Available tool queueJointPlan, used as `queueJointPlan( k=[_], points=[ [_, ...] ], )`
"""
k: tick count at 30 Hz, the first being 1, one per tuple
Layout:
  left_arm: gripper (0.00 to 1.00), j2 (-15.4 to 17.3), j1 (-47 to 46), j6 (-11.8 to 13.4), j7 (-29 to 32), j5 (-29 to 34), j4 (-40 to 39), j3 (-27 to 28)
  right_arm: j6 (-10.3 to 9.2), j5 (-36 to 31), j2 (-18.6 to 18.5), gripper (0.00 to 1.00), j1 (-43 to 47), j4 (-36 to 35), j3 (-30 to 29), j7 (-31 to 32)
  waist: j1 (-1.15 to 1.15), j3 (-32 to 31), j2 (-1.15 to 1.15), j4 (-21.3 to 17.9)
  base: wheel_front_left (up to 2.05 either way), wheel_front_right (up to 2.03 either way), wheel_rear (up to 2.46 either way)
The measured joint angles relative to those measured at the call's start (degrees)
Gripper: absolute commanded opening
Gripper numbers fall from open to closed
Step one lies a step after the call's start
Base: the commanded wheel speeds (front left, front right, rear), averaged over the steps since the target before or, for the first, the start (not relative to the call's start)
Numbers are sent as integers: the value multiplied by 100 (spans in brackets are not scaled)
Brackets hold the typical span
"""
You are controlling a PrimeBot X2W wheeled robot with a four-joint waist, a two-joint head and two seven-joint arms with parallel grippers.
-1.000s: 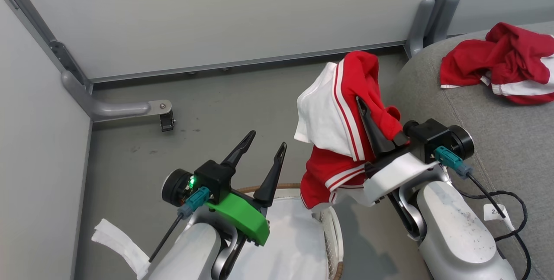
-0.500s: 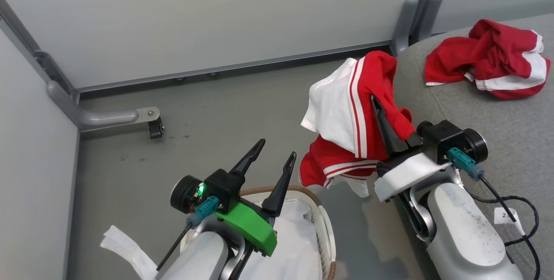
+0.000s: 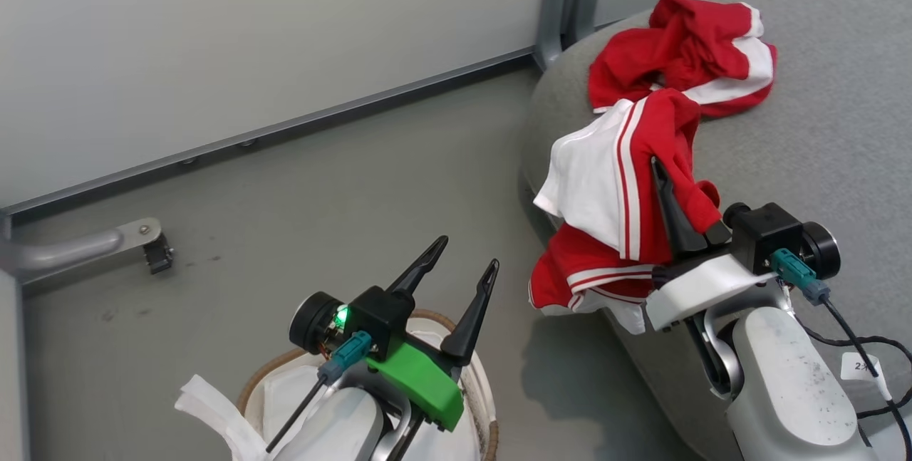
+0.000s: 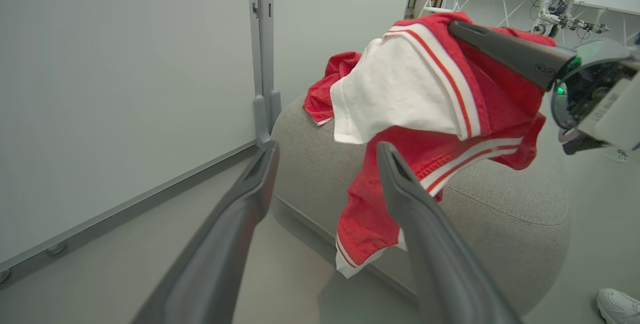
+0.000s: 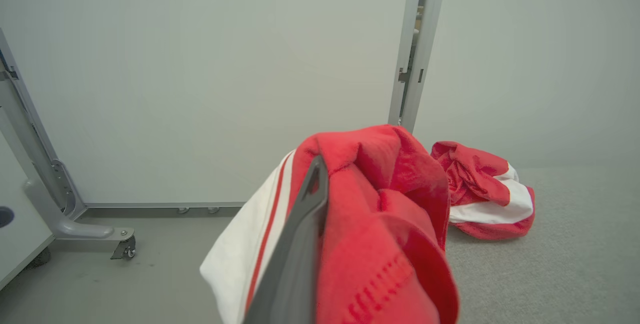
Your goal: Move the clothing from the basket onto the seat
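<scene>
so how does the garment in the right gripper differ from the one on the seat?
The held garment hangs draped from the shut right gripper; the other garment lies crumpled on the seat. The held garment shows a broad white panel; the other garment shows mostly red. Both are red with white trim.

Left tool (image 3: pixel 468 250) spread wide, empty; right tool (image 3: pixel 657 169) pinched tight, raised.

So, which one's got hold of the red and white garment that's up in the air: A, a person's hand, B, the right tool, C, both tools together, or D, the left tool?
B: the right tool is shut on the garment, which drapes over its dark finger, while the left tool stands open, holding nothing.
</scene>
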Motion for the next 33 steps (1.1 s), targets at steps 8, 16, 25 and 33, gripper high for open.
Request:
queueJointPlan(
  k=[8,16,25,33],
  points=[
    [100,37,-139,0,-1,15,19,-156,0,30,0,0,71,-70,-201,-1,0,212,0,-640,0,0,0],
    [100,83,-250,0,-1,63,9,-334,0,178,-1,0,98,-178,-491,0,0,562,0,-906,0,0,0],
    [100,229,-524,0,0,87,-7,-387,0,-191,-1,0,-675,-226,-950,-1,0,969,0,-809,0,0,0],
    [100,312,-889,0,-1,166,-2,-470,0,-513,-735,0,-2490,196,-1745,0,0,1518,0,-548,0,0,0]
  ],
)
